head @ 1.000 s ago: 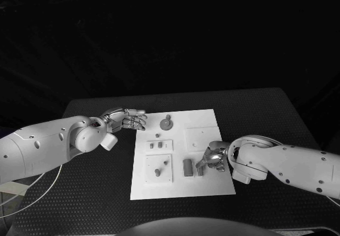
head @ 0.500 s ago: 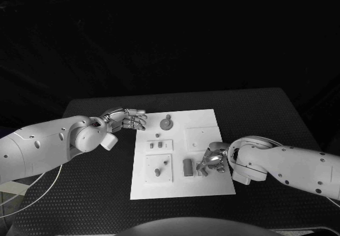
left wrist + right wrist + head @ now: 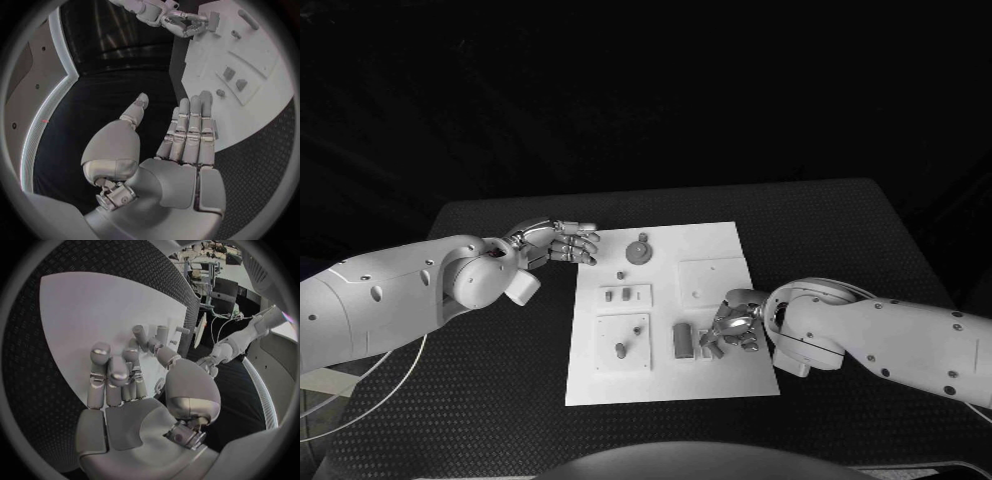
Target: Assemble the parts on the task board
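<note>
The right hand point(image 3: 730, 324) sits low over the near right part of the white board point(image 3: 718, 238), its fingers point(image 3: 107, 371) curled downward toward the board's surface; whether they pinch a small part cannot be told, since the fingertips hide what lies under them. Just beside its fingertips, on the side toward the board's middle, lies a dark upright bar-shaped part point(image 3: 682, 340), and a smaller part point(image 3: 707, 347) shows right at the fingertips, touching or nearly touching them. The left hand point(image 3: 560, 242) hangs at the far left corner of the board, just off its edge, holding nothing: in the left wrist view its fingers point(image 3: 189, 131) lie straight and side by side, with the thumb set apart from them. Out from the left hand, a round part with a short stem point(image 3: 639, 250) lies on the far part of the board. Nearer the middle, a raised oblong plate point(image 3: 625, 295) carries two small parts, and below it a larger square plate point(image 3: 623, 343) holds a peg and another small piece. On the right side of the board sits a pale square plate point(image 3: 710, 275). The board rests in the middle of the black table point(image 3: 488, 400).
</note>
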Motion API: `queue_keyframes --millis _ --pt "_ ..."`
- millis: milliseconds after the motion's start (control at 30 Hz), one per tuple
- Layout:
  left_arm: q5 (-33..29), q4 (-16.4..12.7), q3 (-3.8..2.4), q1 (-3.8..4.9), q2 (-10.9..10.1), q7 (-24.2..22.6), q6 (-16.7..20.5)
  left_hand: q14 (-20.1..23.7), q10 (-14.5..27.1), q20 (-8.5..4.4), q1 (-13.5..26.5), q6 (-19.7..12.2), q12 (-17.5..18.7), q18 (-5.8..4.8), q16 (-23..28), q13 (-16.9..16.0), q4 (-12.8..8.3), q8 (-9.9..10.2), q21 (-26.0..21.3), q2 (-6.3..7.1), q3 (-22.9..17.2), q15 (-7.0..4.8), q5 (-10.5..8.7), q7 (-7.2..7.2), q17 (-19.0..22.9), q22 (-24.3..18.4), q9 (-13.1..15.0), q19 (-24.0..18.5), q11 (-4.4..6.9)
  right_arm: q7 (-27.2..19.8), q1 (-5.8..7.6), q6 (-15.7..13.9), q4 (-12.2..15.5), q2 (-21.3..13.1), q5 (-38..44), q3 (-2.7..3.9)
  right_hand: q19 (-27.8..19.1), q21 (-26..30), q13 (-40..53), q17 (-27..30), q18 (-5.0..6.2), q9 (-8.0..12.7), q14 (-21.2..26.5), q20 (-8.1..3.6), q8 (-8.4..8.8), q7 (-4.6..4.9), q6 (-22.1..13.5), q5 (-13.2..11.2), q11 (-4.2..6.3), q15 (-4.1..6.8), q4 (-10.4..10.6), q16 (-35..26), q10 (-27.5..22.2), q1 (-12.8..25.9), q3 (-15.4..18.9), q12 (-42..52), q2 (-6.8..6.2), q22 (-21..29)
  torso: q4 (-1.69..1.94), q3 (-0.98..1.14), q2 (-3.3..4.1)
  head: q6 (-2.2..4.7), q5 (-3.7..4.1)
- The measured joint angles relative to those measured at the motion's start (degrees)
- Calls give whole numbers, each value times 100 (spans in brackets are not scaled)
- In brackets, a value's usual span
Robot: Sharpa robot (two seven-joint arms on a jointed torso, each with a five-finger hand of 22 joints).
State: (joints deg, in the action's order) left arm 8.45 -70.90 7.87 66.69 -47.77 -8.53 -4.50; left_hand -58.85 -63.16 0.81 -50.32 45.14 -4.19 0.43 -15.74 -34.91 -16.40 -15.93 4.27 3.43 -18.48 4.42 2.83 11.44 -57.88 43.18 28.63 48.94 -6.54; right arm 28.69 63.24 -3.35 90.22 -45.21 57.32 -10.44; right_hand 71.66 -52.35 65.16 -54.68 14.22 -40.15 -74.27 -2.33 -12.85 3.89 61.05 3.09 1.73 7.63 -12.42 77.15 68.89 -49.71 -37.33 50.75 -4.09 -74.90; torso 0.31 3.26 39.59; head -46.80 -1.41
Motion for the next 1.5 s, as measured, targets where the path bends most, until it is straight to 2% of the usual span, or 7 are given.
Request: queue_keyframes --millis 267,400,567,767,1033,1267,1500 --pt "0 -1 0 0 -4 0 0 0 0 0 0 0 0 0 0 5 0 0 0 0 0 0 0 0 0 0 0 0 0 -83 -7 -113 37 -1 0 -1 0 0 -13 -7 -1 -10 -24 0 -33 2 -2 -4 3 5 58 0 3 146 59 0 150 0 2 1 1 3 0" --pt "0 -4 0 0 -4 0 0 0 0 0 0 0 0 0 0 5 0 0 0 0 0 0 0 0 0 0 0 0 0 -119 -7 -145 37 -1 2 -1 1 0 -13 -12 -1 -17 -17 1 -35 3 -3 -4 23 12 81 0 23 236 81 0 61 0 2 2 2 5 -4" --pt "1 -4 0 0 -5 1 0 0 0 0 0 0 0 0 0 5 0 0 0 0 0 0 0 0 1 0 0 0 0 -156 -5 -192 37 -1 2 2 0 0 -19 -12 -1 -25 -4 2 -51 5 -5 -4 23 25 132 0 23 318 65 0 100 0 2 1 3 2 -1" --pt "1 -5 0 0 -8 1 -1 0 0 0 0 0 0 0 0 9 0 0 0 0 0 0 0 0 1 0 -5 0 0 -174 -5 -207 33 -5 3 2 0 0 -21 -18 -1 -13 -3 2 -59 6 -6 -4 22 24 202 0 23 439 69 0 71 0 5 -1 1 -2 -5" --pt "1 -7 0 0 -11 3 -1 0 0 0 0 0 0 0 0 9 0 0 0 0 0 0 0 0 2 0 -5 0 0 -176 -5 -187 32 -8 14 3 -9 0 -20 -17 0 -13 -3 11 -62 9 -8 -4 22 23 234 0 22 575 70 0 -66 0 2 -3 1 -4 -20" --pt "1 -7 0 0 -13 4 -1 -21 0 0 0 0 0 0 0 9 0 0 0 0 0 21 0 0 -4 -5 -5 0 0 -176 -3 -162 38 -7 72 5 -10 0 -20 -17 -1 -13 -2 12 -62 12 -12 -4 22 23 248 0 22 575 56 0 -66 0 -1 -2 1 -1 -23" --pt "1 -7 0 0 -11 4 -1 -21 0 0 0 0 0 0 0 14 0 0 0 0 0 21 0 0 -4 -5 -4 0 0 -176 -3 -145 39 -3 103 6 -11 0 -20 -16 -1 -15 -1 13 -66 13 -13 -4 21 21 295 0 21 665 41 0 -156 0 -2 1 1 3 -23"
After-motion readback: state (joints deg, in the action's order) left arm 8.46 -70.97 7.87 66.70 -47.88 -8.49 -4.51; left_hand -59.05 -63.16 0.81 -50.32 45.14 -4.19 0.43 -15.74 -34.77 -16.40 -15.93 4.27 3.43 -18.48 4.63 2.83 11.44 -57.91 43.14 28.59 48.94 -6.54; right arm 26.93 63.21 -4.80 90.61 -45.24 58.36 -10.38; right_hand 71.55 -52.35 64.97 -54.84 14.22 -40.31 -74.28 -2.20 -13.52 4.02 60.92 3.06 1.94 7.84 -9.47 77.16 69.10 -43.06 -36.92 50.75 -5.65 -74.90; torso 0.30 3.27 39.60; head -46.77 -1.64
